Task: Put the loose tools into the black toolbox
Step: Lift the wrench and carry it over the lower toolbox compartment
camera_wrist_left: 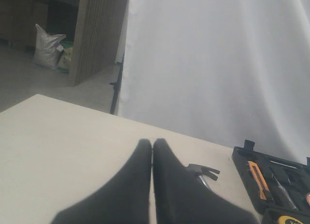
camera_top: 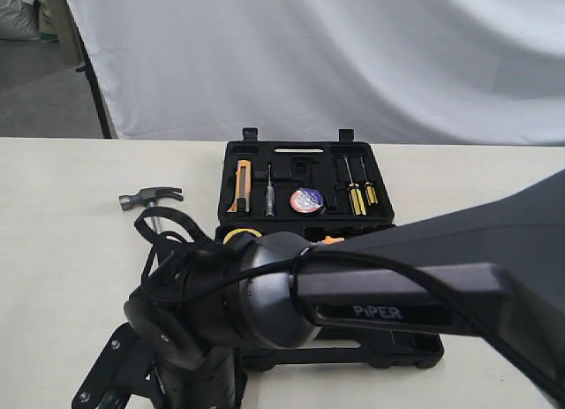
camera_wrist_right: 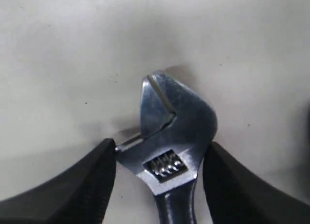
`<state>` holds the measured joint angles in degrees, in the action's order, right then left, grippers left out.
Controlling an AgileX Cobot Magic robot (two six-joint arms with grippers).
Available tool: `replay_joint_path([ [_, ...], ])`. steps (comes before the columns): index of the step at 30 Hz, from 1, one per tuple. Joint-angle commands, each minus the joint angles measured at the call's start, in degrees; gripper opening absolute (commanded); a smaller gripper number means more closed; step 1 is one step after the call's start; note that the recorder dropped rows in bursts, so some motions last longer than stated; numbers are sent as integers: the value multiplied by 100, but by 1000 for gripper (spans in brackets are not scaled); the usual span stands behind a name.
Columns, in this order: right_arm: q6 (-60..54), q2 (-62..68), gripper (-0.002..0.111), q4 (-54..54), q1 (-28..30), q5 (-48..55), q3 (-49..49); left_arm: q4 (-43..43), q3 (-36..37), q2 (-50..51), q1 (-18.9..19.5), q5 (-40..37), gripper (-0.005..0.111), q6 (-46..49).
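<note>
We are looking at the toolbox (camera_top: 256, 153), a black moulded plastic case lying open in the middle of the table (camera_top: 62, 241). Its far half is reaching toward the edge under the white cloth (camera_top: 353, 56), and a bulky black arm (camera_top: 397, 285) is covering much of the near half. An orange knife (camera_top: 242, 186) and yellow-handled screwdrivers (camera_top: 356, 197) are sitting in its recesses. A steel claw hammer (camera_top: 152, 196) is lying on the smooth beige top just left of it. The left gripper (camera_wrist_left: 152, 144) is pressing its tapered black fingers (camera_wrist_left: 131, 185) flat together, with the hammer head just beyond the tips and the toolbox apart, off to one side. The right gripper (camera_wrist_right: 160, 143) is pinching a shiny adjustable wrench (camera_wrist_right: 179, 122) below its head, between matte fingers (camera_wrist_right: 72, 190); how far the toolbox lies from them we cannot tell. Bare tabletop is stretching toward the left edge.
</note>
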<state>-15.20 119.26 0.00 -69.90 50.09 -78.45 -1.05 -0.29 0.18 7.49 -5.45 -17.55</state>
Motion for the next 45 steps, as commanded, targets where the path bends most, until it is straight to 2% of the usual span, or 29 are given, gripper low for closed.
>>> replay_joint_path([
  [1,-74,-411,0,0,-26,41,-6,-25,-15,-18,145,41,1,-27],
  [18,-62,-1001,0,-179,84,564,146,-25,-15,-18,145,41,1,-27],
  [22,99,-1344,0,-208,599,555,345,-25,-15,-18,145,41,1,-27],
  [28,257,-1534,0,-176,1880,385,585,-25,-15,-18,145,41,1,-27],
  [32,506,-1501,0,-139,2373,-379,585,-25,-15,-18,145,41,1,-27],
  [35,581,-1368,0,-139,2386,-1154,585,-25,-15,-18,145,41,1,-27],
  [42,517,-911,0,-94,2350,-1925,585,-25,-15,-18,145,41,1,-27],
  [45,38,-738,0,-94,2350,-2146,585,-25,-15,-18,145,41,1,-27],
])
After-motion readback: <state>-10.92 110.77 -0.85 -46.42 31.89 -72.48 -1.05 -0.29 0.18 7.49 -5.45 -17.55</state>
